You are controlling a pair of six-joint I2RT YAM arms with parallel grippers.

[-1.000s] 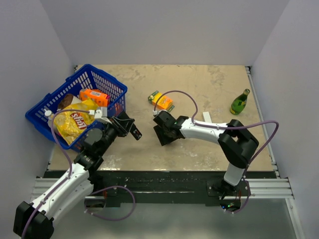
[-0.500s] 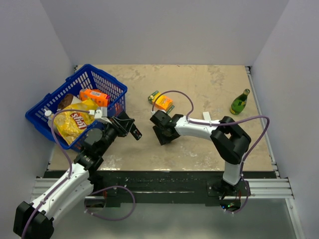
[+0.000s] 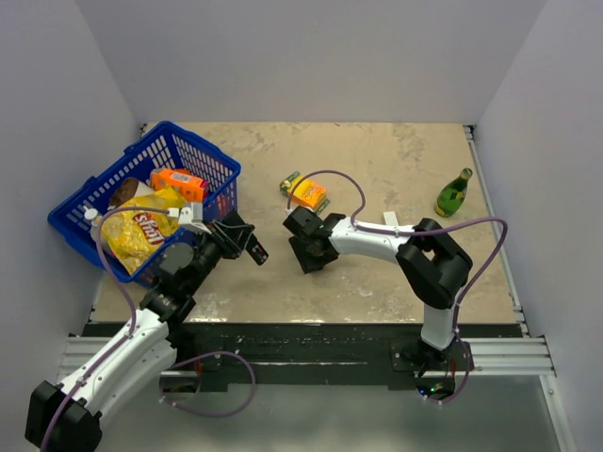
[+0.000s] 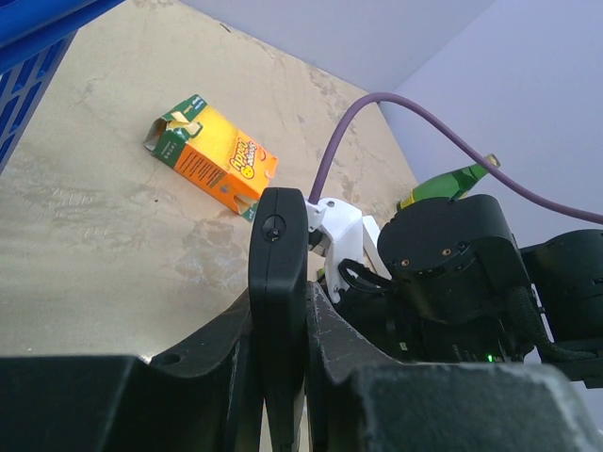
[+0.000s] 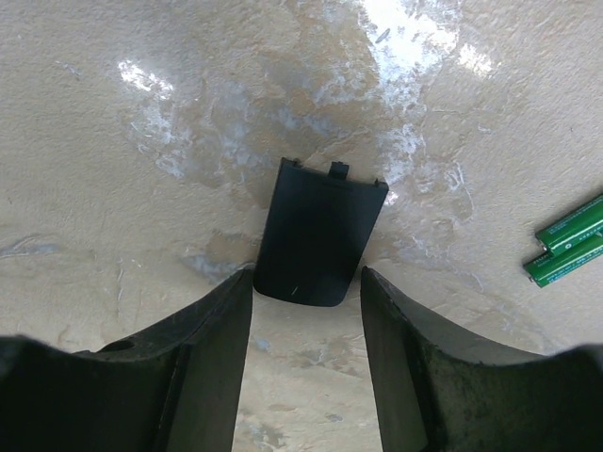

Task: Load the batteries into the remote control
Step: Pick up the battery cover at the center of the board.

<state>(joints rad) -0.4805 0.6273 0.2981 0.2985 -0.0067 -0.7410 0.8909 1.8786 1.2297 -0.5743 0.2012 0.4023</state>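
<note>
My left gripper (image 3: 237,235) is shut on the black remote control (image 4: 278,282), which stands on edge between the fingers and shows in the top view (image 3: 252,247) above the table. My right gripper (image 5: 306,282) is open, fingers pointing down at the table, with the small black cover (image 5: 318,231) lying flat just beyond and between its fingertips. In the top view the right gripper (image 3: 307,252) sits mid-table and hides the cover. Two dark-green batteries (image 5: 570,252) lie side by side on the table at the right edge of the right wrist view.
A blue basket (image 3: 94,193) with snack packs stands at the left. An orange box (image 3: 307,193) lies behind the right gripper and shows in the left wrist view (image 4: 212,155). A green bottle (image 3: 453,193) stands at the right. A white bar (image 3: 390,222) lies by the right arm.
My right gripper has shifted slightly left towards the left gripper. The left arm and the remote have not moved.
</note>
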